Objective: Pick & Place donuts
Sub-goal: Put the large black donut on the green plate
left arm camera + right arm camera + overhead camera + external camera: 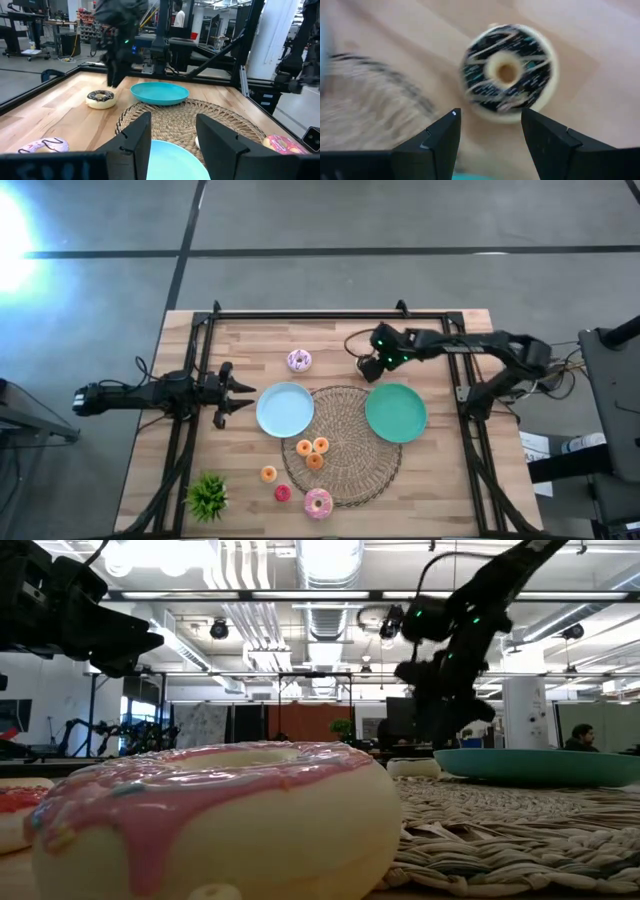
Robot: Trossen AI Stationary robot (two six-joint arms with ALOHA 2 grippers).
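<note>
No donut is plated yet: the dark-frosted toy ring donut (507,71) is apparently hovered over by the part-open right gripper (490,131).

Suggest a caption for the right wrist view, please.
Open right tool poised above the dark-frosted ring donut on the wooden table.
</note>
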